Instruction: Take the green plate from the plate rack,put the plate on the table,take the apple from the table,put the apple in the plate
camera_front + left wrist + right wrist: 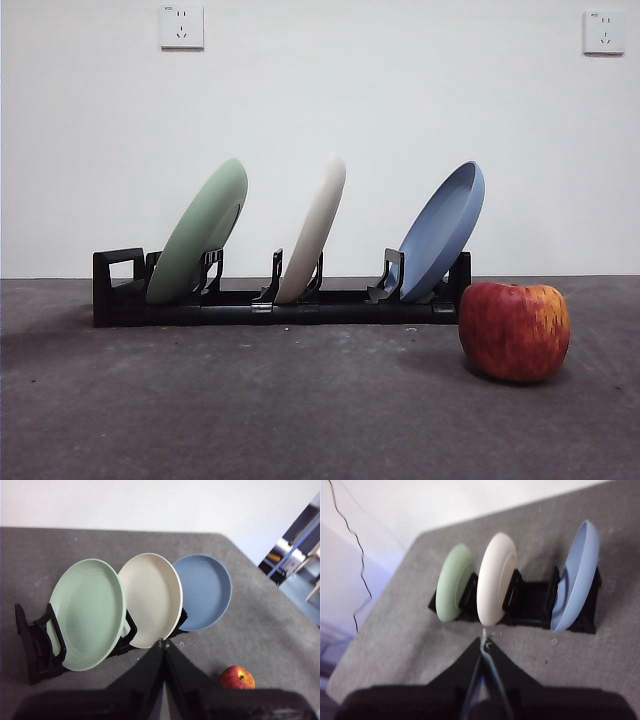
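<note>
The green plate (200, 243) leans in the left slot of the black plate rack (270, 305), which stands across the grey table (250, 410). My left wrist view shows the green plate (87, 612) in the rack (35, 645) a little way ahead of my left gripper (163, 645), whose jaws are shut and hold nothing. The red apple (514, 331) rests on the table in front of the rack's right end; it also shows as the apple (237, 678) beside the left gripper. My right gripper (484, 639) is shut and empty, well short of the green plate (454, 582).
A cream-white plate (314, 228) leans in the rack's middle slot and a blue plate (443, 229) in its right slot. A white wall with two sockets stands behind. The table's edge runs beyond the blue plate (202, 591).
</note>
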### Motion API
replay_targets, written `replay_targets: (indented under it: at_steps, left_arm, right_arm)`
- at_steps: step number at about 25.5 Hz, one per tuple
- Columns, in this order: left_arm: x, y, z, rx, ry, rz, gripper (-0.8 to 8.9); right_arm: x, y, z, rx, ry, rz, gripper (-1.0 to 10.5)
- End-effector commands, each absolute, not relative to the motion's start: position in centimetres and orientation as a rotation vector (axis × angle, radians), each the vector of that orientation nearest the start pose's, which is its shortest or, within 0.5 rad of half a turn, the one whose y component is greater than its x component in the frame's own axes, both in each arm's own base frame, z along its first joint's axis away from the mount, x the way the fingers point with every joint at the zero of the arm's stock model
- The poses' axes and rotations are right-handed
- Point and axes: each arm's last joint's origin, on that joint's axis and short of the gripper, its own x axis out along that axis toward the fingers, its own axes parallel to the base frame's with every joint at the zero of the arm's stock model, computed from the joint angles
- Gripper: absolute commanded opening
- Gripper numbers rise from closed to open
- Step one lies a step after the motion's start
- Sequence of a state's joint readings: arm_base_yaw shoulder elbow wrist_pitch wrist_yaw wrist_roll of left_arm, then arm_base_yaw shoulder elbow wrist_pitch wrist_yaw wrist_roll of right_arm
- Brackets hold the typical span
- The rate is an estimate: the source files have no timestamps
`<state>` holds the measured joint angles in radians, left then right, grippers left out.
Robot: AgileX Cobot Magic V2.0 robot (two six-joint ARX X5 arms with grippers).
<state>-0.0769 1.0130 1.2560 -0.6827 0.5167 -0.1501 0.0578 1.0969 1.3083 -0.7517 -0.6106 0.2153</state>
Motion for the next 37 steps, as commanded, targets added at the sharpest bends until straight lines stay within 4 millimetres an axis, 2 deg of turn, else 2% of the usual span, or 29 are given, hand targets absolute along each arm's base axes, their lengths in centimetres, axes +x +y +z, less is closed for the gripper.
replay_targets:
  at_steps: [1, 6, 8, 10, 12, 14, 16, 18, 24, 26, 29, 32, 37]
  left_arm:
    - [20.5, -3.5, 41.0, -0.195, 0.497, -0.587, -0.05]
    - [24.5, -4.7, 39.7, -0.200, 0.590, -0.612, -0.02]
    - [25.9, -5.2, 38.7, -0.202, 0.634, -0.620, 0.05]
    - [27.2, -5.7, 37.6, -0.207, 0.680, -0.625, 1.06]
    - [28.2, -6.3, 36.4, -0.212, 0.725, -0.631, 3.17]
    - [29.2, -6.9, 35.4, -0.214, 0.758, -0.639, 4.34]
    - [30.1, -7.6, 34.8, -0.201, 0.760, -0.626, 4.33]
    - [30.8, -8.4, 35.1, -0.157, 0.748, -0.553, 4.33]
    - [33.9, -11.1, 39.1, -0.032, 0.698, -0.460, 4.33]
    - [35.4, -12.1, 39.5, 0.029, 0.723, -0.421, 4.32]
    - [37.5, -13.0, 38.7, 0.066, 0.783, -0.395, 4.32]
    - [39.2, -13.5, 36.7, 0.074, 0.837, -0.385, 4.32]
    - [40.6, -14.0, 34.2, 0.085, 0.898, -0.371, 4.32]
  right_arm:
    - [22.1, 3.5, 40.4, 0.282, 0.626, 0.639, 0.0]
    - [25.3, 4.5, 39.6, 0.250, 0.683, 0.663, 0.1]
    - [26.2, 4.8, 39.1, 0.254, 0.714, 0.660, 0.6]
    - [26.9, 4.9, 38.5, 0.260, 0.745, 0.652, 2.0]
    - [27.4, 5.0, 37.9, 0.264, 0.776, 0.635, 4.1]
    - [27.7, 5.0, 37.4, 0.261, 0.806, 0.607, 5.8]
    - [27.9, 5.0, 37.2, 0.258, 0.818, 0.592, 5.9]
    - [27.9, 5.0, 37.3, 0.256, 0.807, 0.594, 5.9]
    - [27.9, 5.0, 37.5, 0.255, 0.803, 0.595, 5.6]
    - [27.9, 5.0, 37.5, 0.256, 0.804, 0.595, 5.6]
    - [27.9, 5.0, 37.5, 0.256, 0.804, 0.595, 5.6]
    - [27.9, 5.0, 37.5, 0.257, 0.806, 0.594, 5.6]
    - [27.8, 5.0, 37.4, 0.259, 0.813, 0.593, 5.6]
